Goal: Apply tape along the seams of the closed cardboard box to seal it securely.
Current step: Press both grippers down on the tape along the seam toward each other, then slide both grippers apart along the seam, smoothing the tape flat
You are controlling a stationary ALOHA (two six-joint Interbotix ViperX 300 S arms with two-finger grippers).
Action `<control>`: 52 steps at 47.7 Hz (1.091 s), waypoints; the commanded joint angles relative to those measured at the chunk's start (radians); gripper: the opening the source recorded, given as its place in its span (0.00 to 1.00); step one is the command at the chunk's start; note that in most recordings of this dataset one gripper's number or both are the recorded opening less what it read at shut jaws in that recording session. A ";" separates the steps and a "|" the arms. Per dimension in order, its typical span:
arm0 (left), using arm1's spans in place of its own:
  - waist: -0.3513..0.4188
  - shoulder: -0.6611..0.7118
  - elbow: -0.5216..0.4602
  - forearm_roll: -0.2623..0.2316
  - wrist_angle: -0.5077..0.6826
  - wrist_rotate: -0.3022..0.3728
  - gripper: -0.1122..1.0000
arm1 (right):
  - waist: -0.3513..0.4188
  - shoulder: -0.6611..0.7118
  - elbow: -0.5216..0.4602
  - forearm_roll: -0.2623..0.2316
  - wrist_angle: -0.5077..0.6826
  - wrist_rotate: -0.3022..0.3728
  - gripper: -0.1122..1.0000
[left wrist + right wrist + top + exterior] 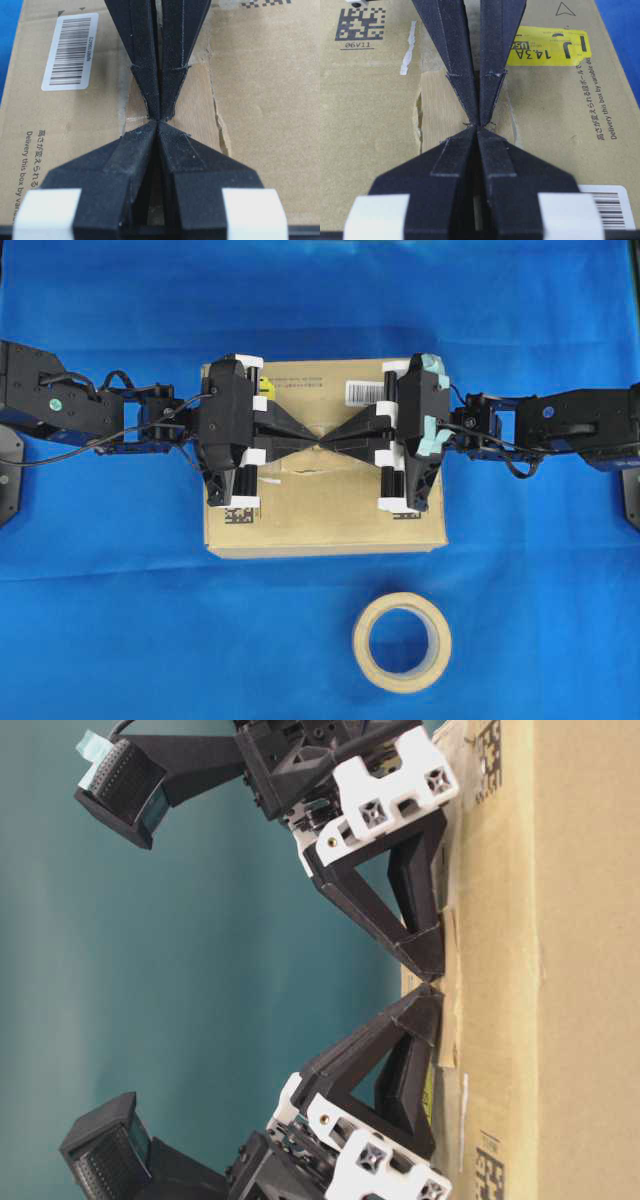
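The cardboard box (330, 515) lies on the blue cloth. A ribbed tan piece of tape (200, 112) sits at the middle of its top, also seen in the right wrist view (442, 112). My left gripper (312, 445) and right gripper (326, 445) reach in from opposite sides. Their tips meet point to point right over the tape. Both are shut, and nothing shows between their fingers. In the table-level view the right gripper (430, 968) and left gripper (430, 993) sit low against the box top. The seam is mostly hidden under the fingers.
A beige tape roll (402, 642) lies flat on the cloth in front of the box. On the box top are a white barcode label (362, 391), a yellow sticker (545, 47) and a black square code (361, 22). Blue cloth surrounds the box.
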 commanded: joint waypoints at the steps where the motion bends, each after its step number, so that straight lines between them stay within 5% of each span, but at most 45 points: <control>1: 0.003 -0.008 -0.011 0.002 -0.008 0.002 0.13 | -0.003 -0.008 -0.012 0.002 -0.009 0.000 0.12; 20: 0.018 -0.037 0.100 0.002 -0.002 -0.015 0.13 | -0.026 -0.038 0.046 0.005 -0.009 0.002 0.12; 34: 0.014 -0.078 0.166 0.000 -0.014 -0.037 0.13 | -0.028 -0.097 0.138 0.078 -0.052 0.002 0.12; 52: -0.066 -0.120 0.044 0.002 -0.078 -0.008 0.13 | -0.006 -0.112 0.067 0.043 -0.092 -0.021 0.12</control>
